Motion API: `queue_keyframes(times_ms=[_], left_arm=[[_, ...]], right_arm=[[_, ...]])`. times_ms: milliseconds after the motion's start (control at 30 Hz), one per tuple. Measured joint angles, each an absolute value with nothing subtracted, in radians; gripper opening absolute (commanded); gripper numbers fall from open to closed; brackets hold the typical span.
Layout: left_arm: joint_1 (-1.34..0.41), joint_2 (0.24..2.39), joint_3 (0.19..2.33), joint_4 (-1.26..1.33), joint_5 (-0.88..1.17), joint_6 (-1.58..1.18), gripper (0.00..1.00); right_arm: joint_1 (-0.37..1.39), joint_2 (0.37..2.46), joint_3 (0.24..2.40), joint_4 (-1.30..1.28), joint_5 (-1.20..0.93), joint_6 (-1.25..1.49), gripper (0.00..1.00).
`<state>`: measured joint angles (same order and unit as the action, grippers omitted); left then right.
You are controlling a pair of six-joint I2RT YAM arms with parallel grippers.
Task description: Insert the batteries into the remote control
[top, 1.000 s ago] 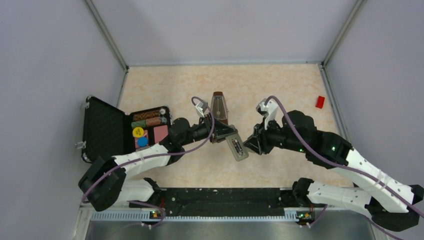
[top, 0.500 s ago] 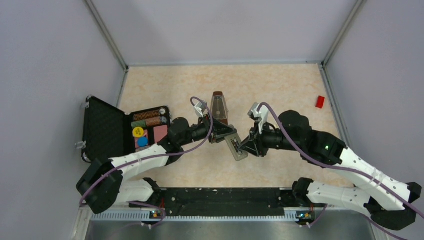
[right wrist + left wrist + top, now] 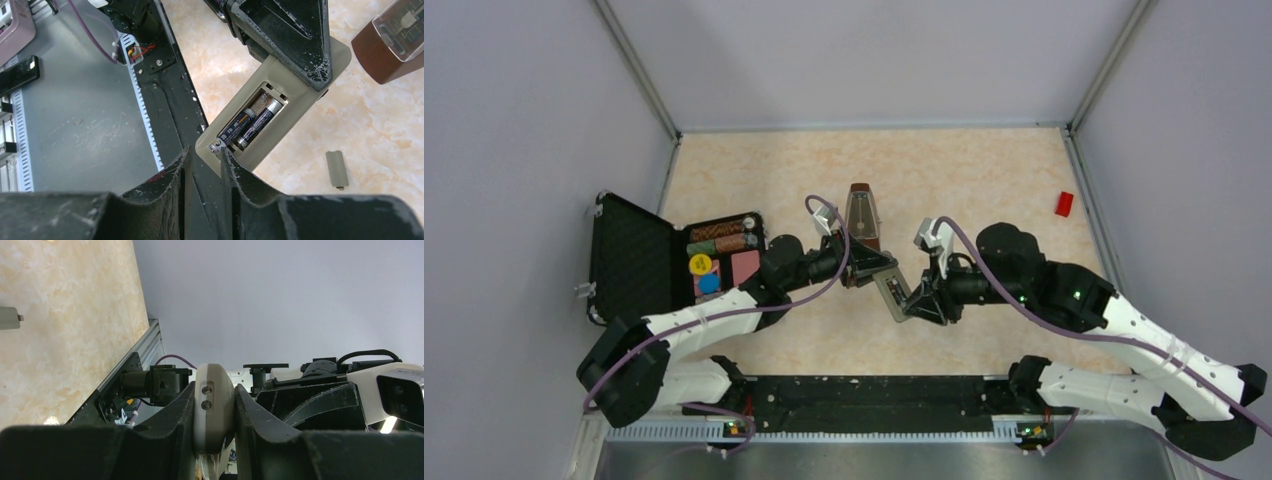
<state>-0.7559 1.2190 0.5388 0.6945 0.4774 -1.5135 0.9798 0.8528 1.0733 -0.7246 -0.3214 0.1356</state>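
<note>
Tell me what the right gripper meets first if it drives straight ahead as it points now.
Most likely the battery whose silver end sits just at the right gripper fingertips, in the remote control open bay. Whether they touch yet is hard to judge.

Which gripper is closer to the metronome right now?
Left. The left gripper, shut on the remote control, sits right beside the metronome; the right gripper is farther, at the remote's other end.

Glossy dark batteries (image 3: 248, 126), matt grey plastic remote control (image 3: 286, 131), scuffed black fingers (image 3: 246, 181)

White arm links (image 3: 694, 322), black joints (image 3: 629, 365), purple cables (image 3: 848, 262), scuffed black gripper fingers (image 3: 160, 192)
</note>
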Motion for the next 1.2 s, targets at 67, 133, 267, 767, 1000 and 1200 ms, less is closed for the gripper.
queue_keyframes(times_ms=[67,133,267,767,1000,1200], left_arm=[[-0.755,1.219,0.539,0.694,0.477,-1.515,0.00],[-0.755,1.219,0.539,0.694,0.477,-1.517,0.00],[-0.755,1.219,0.539,0.693,0.477,-1.517,0.00],[-0.754,1.219,0.539,0.679,0.477,-1.516,0.00],[-0.754,1.219,0.539,0.673,0.476,-1.515,0.00],[-0.753,1.219,0.539,0.670,0.470,-1.511,0.00]], right_arm=[[0.980,0.856,1.073,-0.726,-0.324,0.131,0.22],[0.980,0.860,1.073,-0.725,-0.325,0.130,0.19],[0.980,0.865,1.055,-0.716,-0.323,0.131,0.12],[0.980,0.875,1.028,-0.665,-0.279,0.162,0.26],[0.980,0.873,1.028,-0.657,-0.248,0.199,0.33],[0.980,0.899,1.036,-0.647,-0.214,0.246,0.33]])
